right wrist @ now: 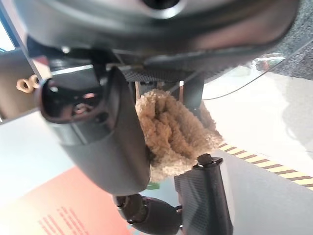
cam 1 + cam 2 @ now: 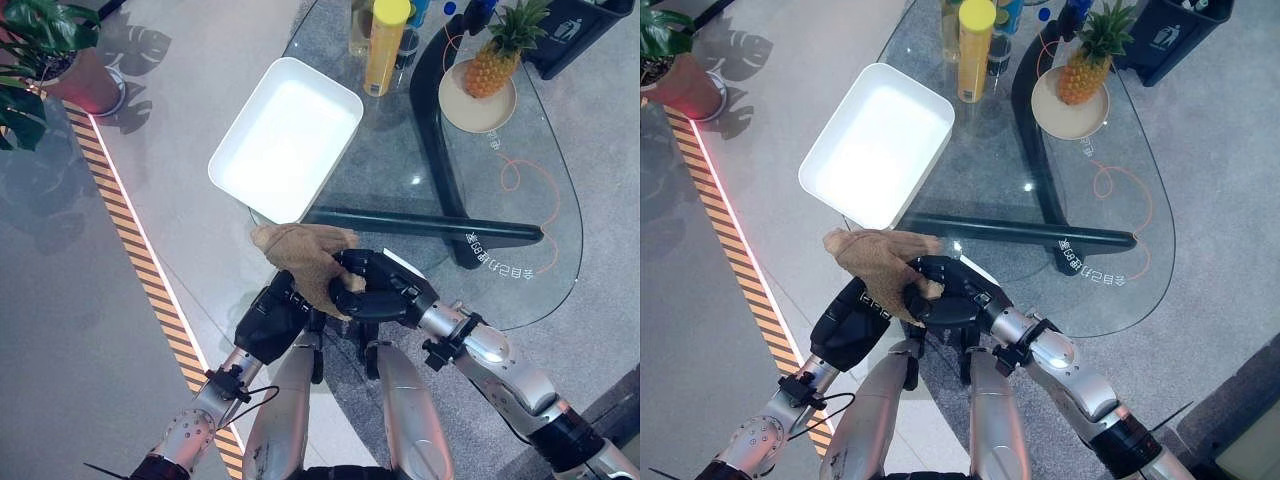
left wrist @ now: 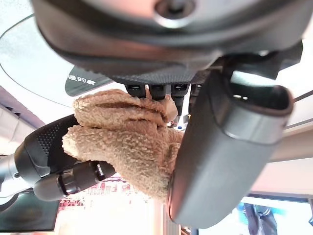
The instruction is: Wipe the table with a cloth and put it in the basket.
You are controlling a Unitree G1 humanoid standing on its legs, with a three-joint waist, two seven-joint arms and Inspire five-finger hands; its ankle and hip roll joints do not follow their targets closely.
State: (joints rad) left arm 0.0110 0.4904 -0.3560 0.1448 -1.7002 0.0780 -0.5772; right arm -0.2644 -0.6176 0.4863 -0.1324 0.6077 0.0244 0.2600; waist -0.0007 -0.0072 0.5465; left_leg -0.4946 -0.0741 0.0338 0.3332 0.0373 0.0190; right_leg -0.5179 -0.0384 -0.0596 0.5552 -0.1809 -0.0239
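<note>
Left eye view had my left hand (image 2: 272, 320) raised at the near edge of the glass table (image 2: 520, 280), under the tan cloth (image 2: 305, 258). Its own wrist view showed the thumb and fingers open against the cloth (image 3: 122, 142), so I read it as not yet gripping. The right hand (image 2: 385, 288) came in from the other side, fingers curled onto the same cloth; its wrist view had the fabric (image 1: 173, 134) pinched between thumb and fingers. Both hands were on one bunched wad, held up well above the table's near rim, not flat on the glass.

Farther out, the white basket (image 2: 262, 118) sat at the table's left edge, nothing in it, near the cloth but apart from it. To its right stood a yellow bottle (image 2: 385, 45), then a pineapple (image 2: 495, 62) on a plate (image 2: 455, 105) at the far right.

My call: looked like a handover or regrip. Couldn't tell from these views whether wiping was done; no visible streaks either way. The drop into the basket was definitely still left.
</note>
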